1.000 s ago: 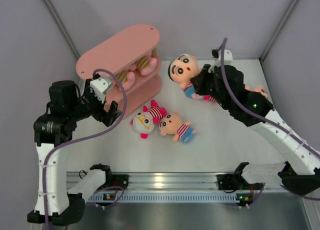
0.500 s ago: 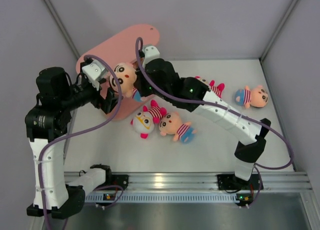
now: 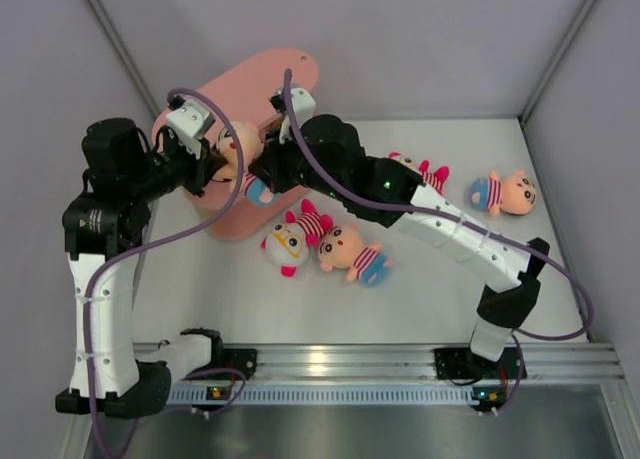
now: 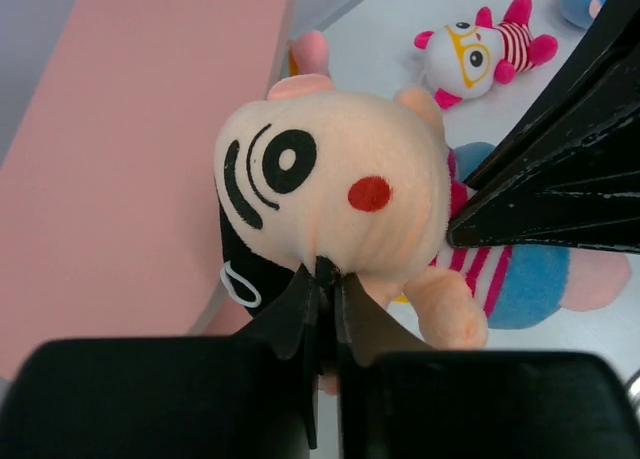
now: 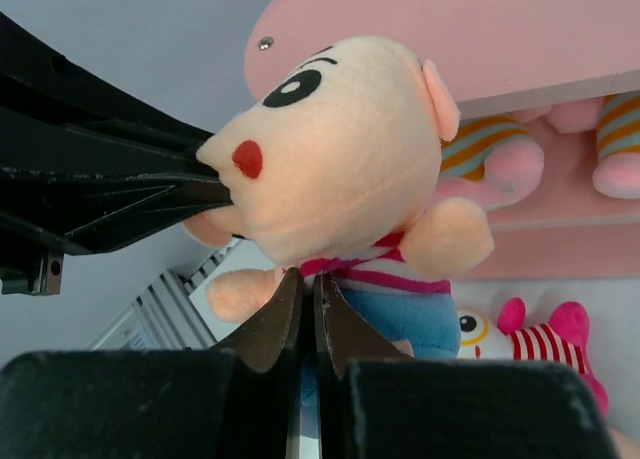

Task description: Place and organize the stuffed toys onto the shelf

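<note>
A peach stuffed toy [image 3: 243, 139] with a red-striped top and blue pants hangs in front of the pink shelf [image 3: 255, 84], held from both sides. My left gripper [image 3: 218, 164] is shut on the plush of its head [image 4: 330, 189], the tips pinching just under the cheek. My right gripper [image 5: 308, 279] is shut on its striped top at the neck. The left fingers [image 5: 100, 179] show as black blades at the toy's face in the right wrist view. A pink plush with yellow stripes [image 5: 490, 149] lies on the shelf's middle tier.
On the table lie a white-faced toy with pink limbs [image 3: 290, 241] and a peach toy [image 3: 350, 251] side by side. Another pink-limbed toy [image 3: 425, 171] is partly under the right arm. A peach toy [image 3: 505, 192] lies at the right. Grey walls enclose the table.
My right arm swung across from the back right to the shelf with the peach toy in it. My left gripper rose to meet it and closed on the toy's head.
</note>
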`<state>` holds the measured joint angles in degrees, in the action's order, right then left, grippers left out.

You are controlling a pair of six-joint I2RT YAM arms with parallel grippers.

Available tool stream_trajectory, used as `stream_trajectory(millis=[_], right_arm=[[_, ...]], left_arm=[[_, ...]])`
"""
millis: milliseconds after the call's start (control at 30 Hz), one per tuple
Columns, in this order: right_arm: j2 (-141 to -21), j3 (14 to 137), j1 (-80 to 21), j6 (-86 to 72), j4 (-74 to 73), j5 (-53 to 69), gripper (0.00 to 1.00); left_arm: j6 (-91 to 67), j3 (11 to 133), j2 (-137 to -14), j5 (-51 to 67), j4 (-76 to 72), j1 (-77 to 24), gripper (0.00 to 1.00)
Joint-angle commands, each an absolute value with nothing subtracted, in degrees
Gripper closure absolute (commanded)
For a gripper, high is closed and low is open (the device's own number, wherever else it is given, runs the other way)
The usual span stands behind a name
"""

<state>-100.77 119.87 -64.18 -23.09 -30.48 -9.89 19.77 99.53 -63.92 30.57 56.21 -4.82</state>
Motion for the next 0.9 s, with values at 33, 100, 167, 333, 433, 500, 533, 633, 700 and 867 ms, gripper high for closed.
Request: stream_trajectory(millis=[33, 100, 167, 333, 433, 500, 533, 633, 700, 867], right_arm=[[-97.65, 119.8, -64.6, -24.26, -21.01, -4.92, 1.0], [-97.65, 118.92, -63.73, -24.96, -19.61, -4.4, 1.0], [-97.65, 117.34, -61.53, -27.33, -18.55, -3.0, 1.0], [-96.68, 115.15, -57.13, -26.73, -18.28, -2.55, 0.53], [-92.91, 110.07, -56.87, -25.23, -18.2, -5.7, 0.38], [-88.7, 106.19, -56.08, -26.01, -17.41, -6.5, 0.37], [-87.03, 101.65, -55.64, -26.45, -16.62, -6.94, 0.37], [-81.22, 93.27, -54.32, -27.77, -13.63, -7.99, 0.36], [-78.14, 88.62, -53.62, -28.38, -12.75, -8.87, 0.36], [-74.27, 82.89, -52.12, -29.36, -12.48, -8.7, 0.36]], left_arm=[[18.37, 99.84, -63.55, 32.17, 50.19, -5.01, 1.0], [19.42, 99.84, -63.46, 31.21, 50.1, -5.01, 1.0], [20.12, 99.23, -63.63, 27.0, 48.35, -5.01, 1.0], [24.34, 99.05, -66.35, 20.31, 43.86, -5.01, 1.0], [26.97, 101.41, -69.34, 17.5, 42.02, -4.92, 1.0], [27.86, 102.65, -71.7, 15.3, 41.05, -4.75, 1.0], [28.3, 104.66, -72.76, 14.77, 41.13, -4.66, 1.0], [27.78, 109.31, -76.46, 17.48, 41.13, -1.86, 1.0], [27.16, 111.7, -79.18, 23.01, 41.22, 2.88, 1.0], [31.02, 113.73, -82.43, 31.89, 44.73, 10.79, 1.0]])
